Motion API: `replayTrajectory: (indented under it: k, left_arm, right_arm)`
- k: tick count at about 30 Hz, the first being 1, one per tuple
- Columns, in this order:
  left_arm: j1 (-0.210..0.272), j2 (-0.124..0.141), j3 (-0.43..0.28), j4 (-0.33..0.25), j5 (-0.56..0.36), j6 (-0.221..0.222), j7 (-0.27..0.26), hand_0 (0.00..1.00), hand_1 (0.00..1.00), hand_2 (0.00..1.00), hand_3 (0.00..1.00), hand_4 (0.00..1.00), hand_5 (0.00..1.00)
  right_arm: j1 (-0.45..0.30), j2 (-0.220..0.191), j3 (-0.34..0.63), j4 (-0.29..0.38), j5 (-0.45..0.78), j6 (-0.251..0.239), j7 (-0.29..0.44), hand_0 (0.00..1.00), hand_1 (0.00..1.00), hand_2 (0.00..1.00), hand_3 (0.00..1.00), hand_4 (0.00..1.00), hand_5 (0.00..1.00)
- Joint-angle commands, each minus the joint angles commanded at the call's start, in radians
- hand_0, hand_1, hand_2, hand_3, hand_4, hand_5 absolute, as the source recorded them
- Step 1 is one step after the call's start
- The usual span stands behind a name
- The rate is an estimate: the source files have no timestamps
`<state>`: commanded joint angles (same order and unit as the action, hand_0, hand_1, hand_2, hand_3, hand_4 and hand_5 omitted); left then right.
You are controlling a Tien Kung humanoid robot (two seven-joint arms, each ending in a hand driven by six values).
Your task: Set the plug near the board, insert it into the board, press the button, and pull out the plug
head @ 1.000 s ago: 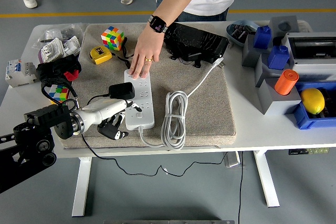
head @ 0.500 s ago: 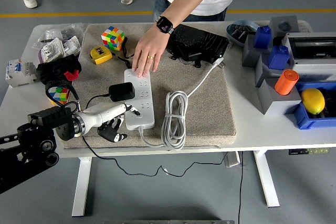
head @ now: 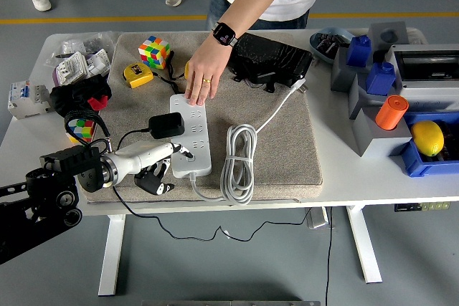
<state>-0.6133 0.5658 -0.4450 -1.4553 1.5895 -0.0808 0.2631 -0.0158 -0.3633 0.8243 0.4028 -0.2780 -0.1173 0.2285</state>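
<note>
Plug (head: 166, 125) first: the black adapter block sits seated in the white power strip (head: 191, 137), just beyond and slightly right of your left hand (head: 159, 165). Expect it to be light, rigid and smooth-sided, held by socket friction, so it should come free with a firm straight pull rather than a twist. Take it by the two broad flanks of the block, not by the thin black cable (head: 131, 134) trailing back toward your wrist.

Your hand holds nothing. One finger (head: 176, 150) reaches out to the strip's near end, where the button seems to be; the others curl loosely below it. Whether the fingertip touches is too small to tell.

Farther off, at the strip's far end, a person's hand (head: 201, 79) presses it flat on the grey mat (head: 287, 141), which should stop the light strip lifting.
</note>
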Motion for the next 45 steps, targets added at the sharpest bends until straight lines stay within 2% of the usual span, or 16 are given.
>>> replayTrajectory:
  k: [14, 21, 30, 34, 35, 40, 41, 45]
  left_arm:
    - [-0.010, -0.001, 0.022, 0.001, -0.008, -0.012, 0.005, 0.039, 0.124, 0.209, 0.810, 0.727, 0.002]
    - [-0.007, 0.005, -0.001, -0.013, -0.002, -0.003, -0.007, 0.039, 0.123, 0.208, 0.807, 0.737, 0.002]
    - [0.014, 0.029, -0.054, -0.051, 0.002, 0.008, -0.020, 0.039, 0.123, 0.208, 0.806, 0.729, 0.002]
    - [0.031, 0.036, -0.107, -0.069, -0.005, 0.040, -0.070, 0.039, 0.123, 0.208, 0.806, 0.729, 0.002]
    - [0.038, 0.036, -0.124, -0.072, -0.008, 0.054, -0.094, 0.087, 0.170, 0.283, 0.795, 0.626, 0.002]
    - [0.079, 0.020, -0.213, -0.062, 0.009, 0.114, -0.172, 0.087, 0.170, 0.283, 0.795, 0.626, 0.002]
    - [0.090, 0.015, -0.233, -0.056, 0.009, 0.131, -0.191, 0.210, 0.334, 0.462, 0.686, 0.906, 0.198]
    - [0.133, 0.000, -0.318, -0.039, -0.012, 0.178, -0.250, 0.210, 0.334, 0.462, 0.686, 0.906, 0.198]
  right_arm:
    - [0.002, 0.002, -0.002, 0.000, 0.000, 0.000, 0.000, 0.710, 0.716, 0.728, 0.628, 0.998, 0.613]
    - [0.002, 0.002, 0.000, 0.001, 0.000, 0.000, 0.000, 0.709, 0.716, 0.728, 0.628, 0.998, 0.613]
    - [-0.001, 0.002, -0.008, -0.001, 0.000, 0.001, 0.000, 0.709, 0.716, 0.728, 0.627, 0.998, 0.612]
    - [0.001, 0.003, -0.009, -0.001, 0.000, 0.001, -0.001, 0.709, 0.716, 0.728, 0.627, 0.998, 0.612]
    - [0.001, 0.004, -0.009, -0.001, 0.000, 0.001, -0.001, 0.709, 0.716, 0.728, 0.627, 0.998, 0.612]
    - [0.003, 0.005, -0.006, -0.001, -0.001, 0.001, -0.001, 0.709, 0.716, 0.728, 0.627, 0.998, 0.612]
    - [0.003, 0.006, -0.006, -0.002, -0.001, 0.001, -0.001, 0.709, 0.715, 0.728, 0.627, 0.998, 0.612]
    - [0.002, 0.007, -0.007, -0.003, -0.001, 0.002, -0.001, 0.709, 0.715, 0.728, 0.627, 0.998, 0.612]
